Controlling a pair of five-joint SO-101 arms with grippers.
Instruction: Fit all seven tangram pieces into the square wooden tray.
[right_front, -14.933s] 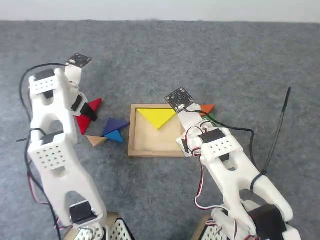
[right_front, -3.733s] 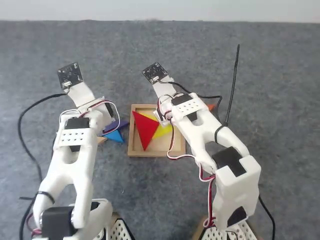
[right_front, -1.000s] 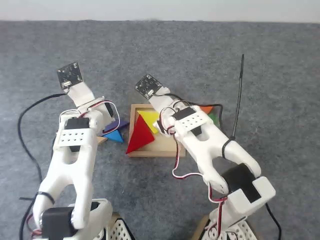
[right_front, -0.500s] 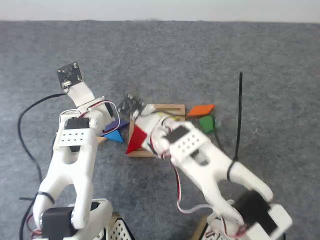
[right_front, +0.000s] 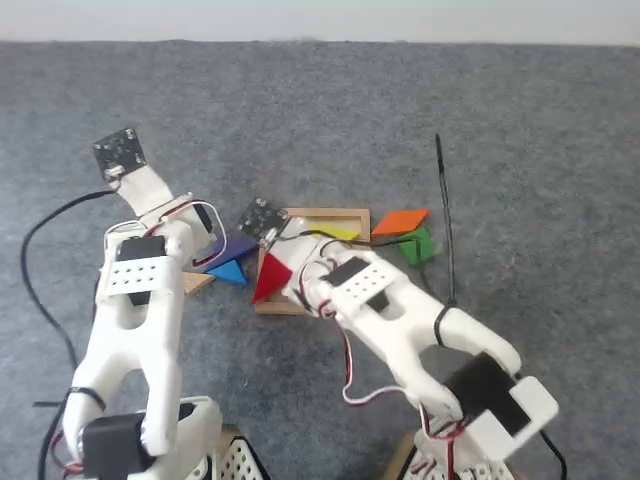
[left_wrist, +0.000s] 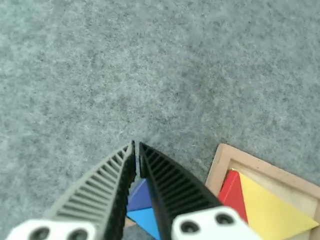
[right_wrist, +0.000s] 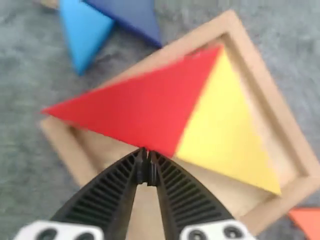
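Note:
The square wooden tray (right_front: 330, 212) lies mid-table with my right arm over it. A yellow triangle (right_wrist: 225, 135) lies flat inside. A red triangle (right_wrist: 135, 112) rests tilted across the tray's left rim (right_wrist: 60, 140), one corner past it. My right gripper (right_wrist: 145, 152) is shut, its tips at a short edge of the red triangle. Left of the tray lie a dark blue piece (right_front: 236, 247), a light blue triangle (right_front: 228, 272) and a tan triangle (right_front: 194, 282). My left gripper (left_wrist: 136, 146) is shut and holds nothing, hanging over the dark blue piece (left_wrist: 140, 195).
An orange piece (right_front: 400, 220) and a green piece (right_front: 414, 245) lie on the grey carpet just right of the tray. A black cable (right_front: 445, 220) rises from the right arm there. Bare carpet stretches behind the tray.
My right arm swung left and down over the tray, and the red triangle moved from the carpet left of the tray onto its left rim. My left arm leaned slightly left.

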